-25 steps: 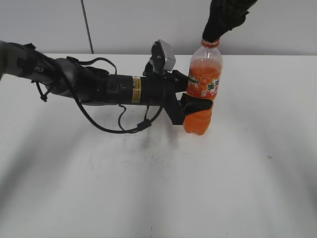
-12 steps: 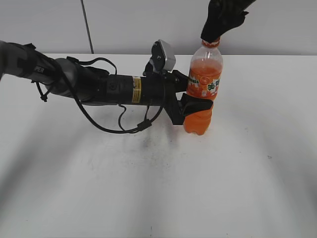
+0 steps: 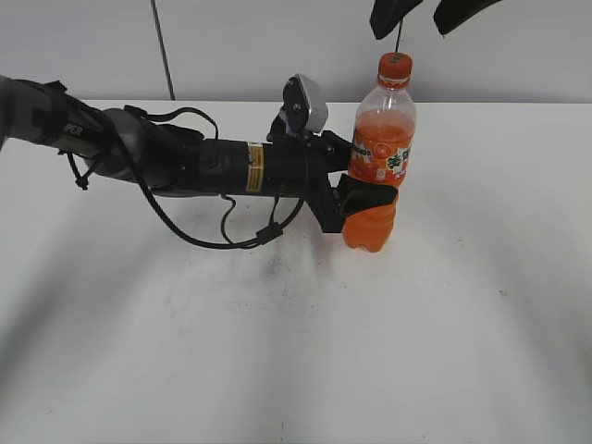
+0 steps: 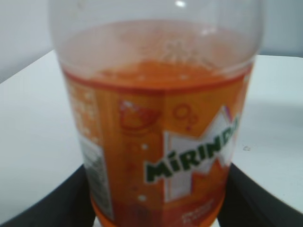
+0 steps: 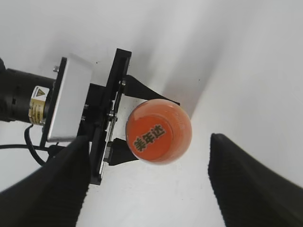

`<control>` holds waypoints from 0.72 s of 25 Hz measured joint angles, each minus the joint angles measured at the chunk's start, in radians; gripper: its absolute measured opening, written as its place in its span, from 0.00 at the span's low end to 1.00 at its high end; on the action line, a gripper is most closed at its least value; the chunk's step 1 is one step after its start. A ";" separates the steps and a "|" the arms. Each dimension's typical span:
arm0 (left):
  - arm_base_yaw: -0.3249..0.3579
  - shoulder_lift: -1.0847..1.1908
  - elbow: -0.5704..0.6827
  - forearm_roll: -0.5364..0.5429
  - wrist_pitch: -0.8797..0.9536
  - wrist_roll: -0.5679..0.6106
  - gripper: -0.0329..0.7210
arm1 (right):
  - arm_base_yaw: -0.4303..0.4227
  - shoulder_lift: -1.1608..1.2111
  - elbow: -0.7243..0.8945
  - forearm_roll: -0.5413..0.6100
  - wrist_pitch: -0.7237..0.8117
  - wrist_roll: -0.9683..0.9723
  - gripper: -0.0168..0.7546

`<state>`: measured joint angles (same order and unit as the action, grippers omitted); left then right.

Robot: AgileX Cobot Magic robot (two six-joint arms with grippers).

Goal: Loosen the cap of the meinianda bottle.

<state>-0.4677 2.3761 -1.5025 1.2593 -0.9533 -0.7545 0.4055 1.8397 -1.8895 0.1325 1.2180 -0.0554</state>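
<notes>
Left gripper (image 3: 367,205) clamping the upright meinianda bottle (image 3: 379,157); right gripper (image 3: 421,17) hanging spread apart above the cap (image 3: 395,67).

Exterior: the left arm is lying low across the table (image 3: 444,324), jaws closed on the bottle's waist.
Left wrist: the label is filling the blurry frame, dark fingers (image 4: 255,198) seemingly hugging both sides.
Right wrist: the cap (image 5: 158,131) is facing straight up between wide fingers (image 5: 246,184), touching neither.

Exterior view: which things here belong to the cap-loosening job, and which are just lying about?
In the job:
- meinianda bottle, upright on the table
- cap, on the bottle's neck
- left gripper, shut on the bottle's waist
- right gripper, open above the cap, not touching it

Just about:
- white table
- nothing else loose that I can see
</notes>
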 joint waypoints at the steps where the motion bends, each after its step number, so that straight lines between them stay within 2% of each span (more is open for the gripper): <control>1: 0.000 0.000 0.000 0.000 0.000 0.000 0.61 | 0.000 0.000 0.000 -0.005 0.000 0.034 0.77; 11: 0.000 0.000 0.000 0.000 0.000 0.001 0.61 | 0.000 0.096 -0.001 -0.007 0.000 0.082 0.64; 13: 0.000 0.000 0.000 0.000 0.000 0.001 0.61 | 0.000 0.100 -0.001 -0.007 0.000 0.083 0.57; 15: 0.000 0.000 0.000 -0.001 0.000 0.001 0.61 | 0.000 0.100 -0.001 -0.003 0.000 0.083 0.42; 16: 0.000 0.000 0.000 -0.001 0.001 0.001 0.61 | 0.000 0.100 -0.001 0.000 -0.001 0.079 0.38; 18: 0.000 0.000 0.000 -0.001 0.001 0.001 0.61 | 0.000 0.100 -0.001 0.000 -0.001 0.055 0.38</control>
<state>-0.4677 2.3761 -1.5025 1.2581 -0.9521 -0.7539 0.4055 1.9392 -1.8906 0.1320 1.2170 0.0000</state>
